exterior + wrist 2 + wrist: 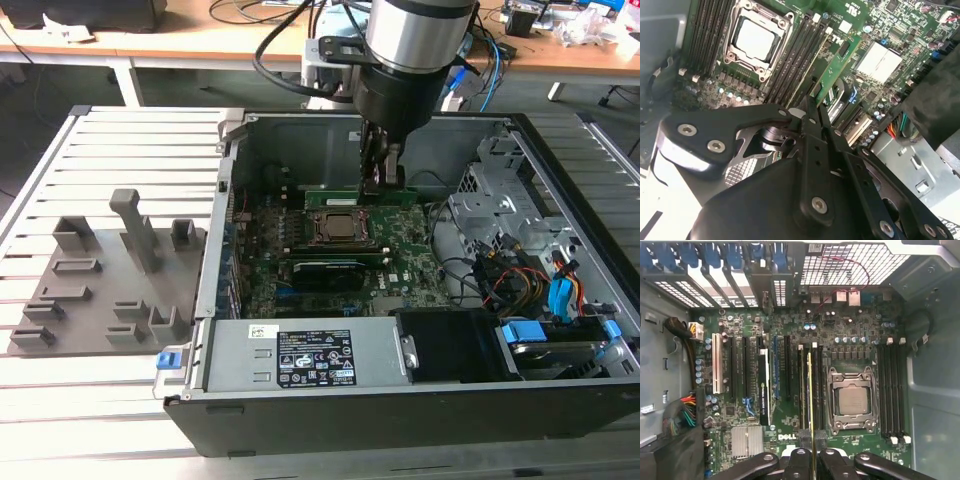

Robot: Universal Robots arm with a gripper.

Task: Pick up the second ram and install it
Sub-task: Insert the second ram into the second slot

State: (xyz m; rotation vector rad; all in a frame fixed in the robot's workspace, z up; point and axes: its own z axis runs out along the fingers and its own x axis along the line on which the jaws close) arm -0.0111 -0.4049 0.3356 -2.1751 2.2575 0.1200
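My gripper (384,178) is down inside the open computer case and is shut on the second ram (340,195), a thin green stick held on edge. The stick hangs over the black memory slots (802,385) just beside the CPU socket (340,227), on the large green motherboard (410,255). In the second wrist view the fingers (812,102) clamp the middle of the second ram (840,62), which runs out alongside the slots next to the CPU socket (755,35). In the first wrist view the second ram (810,390) shows edge-on in line with a slot. I cannot tell whether it touches the slot.
A long black card (763,385) stands in an expansion slot beyond the memory slots. The case walls (225,230) close in around the board. A metal drive cage (500,200) and coloured cables (530,280) fill the exterior view's right. A grey part holder (100,290) lies outside at the left.
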